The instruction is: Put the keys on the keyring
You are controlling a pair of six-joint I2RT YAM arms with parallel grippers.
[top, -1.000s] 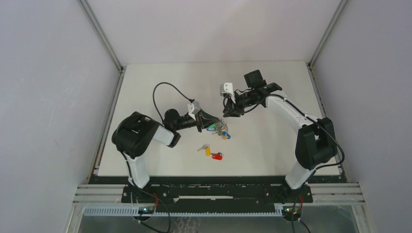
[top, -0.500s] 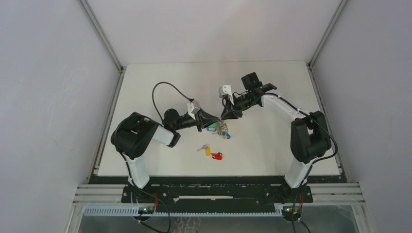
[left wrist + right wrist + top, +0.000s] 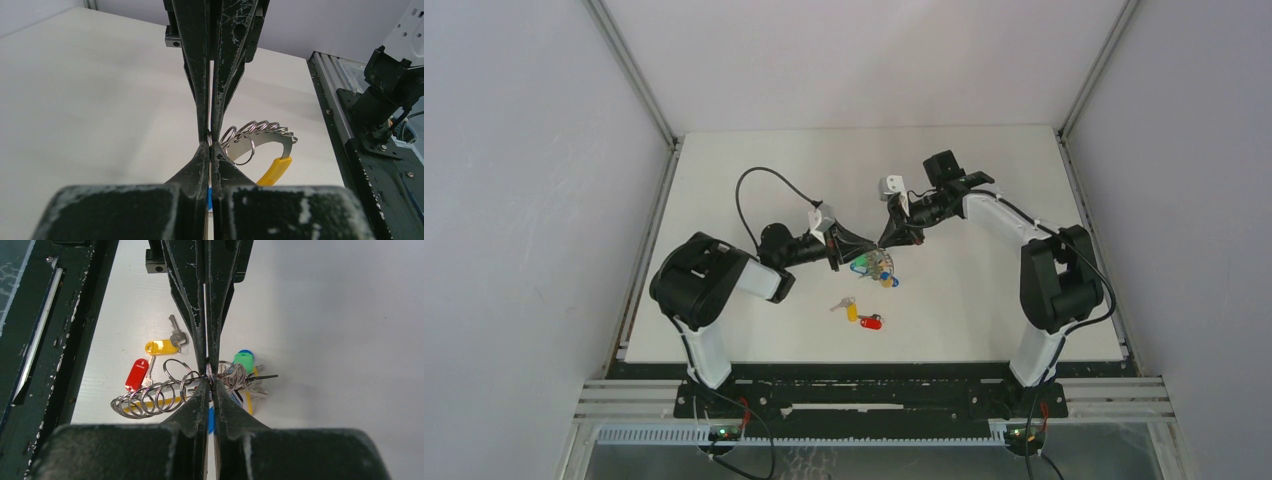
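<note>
From above, the left claw (image 3: 852, 252) and right claw (image 3: 887, 240) meet tip to tip at the keyring (image 3: 881, 270), mid-worktop (image 3: 984, 300). Two keys (image 3: 851, 311) lie apart from it, nearer the bases.

In the left wrist view, the left claw's jaws are pinched together on a loop of the keyring.

In the right wrist view, the right claw is likewise clamped on the keyring. The red- and yellow-tagged keys lie loose beside it.

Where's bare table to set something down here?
Bare: the white table along its far edge, and the near stretch between the red-tagged silver key and the right arm. Crowded: centre, where left gripper and right gripper pinch the silver keyring, the yellow-tagged key just nearer.
</note>
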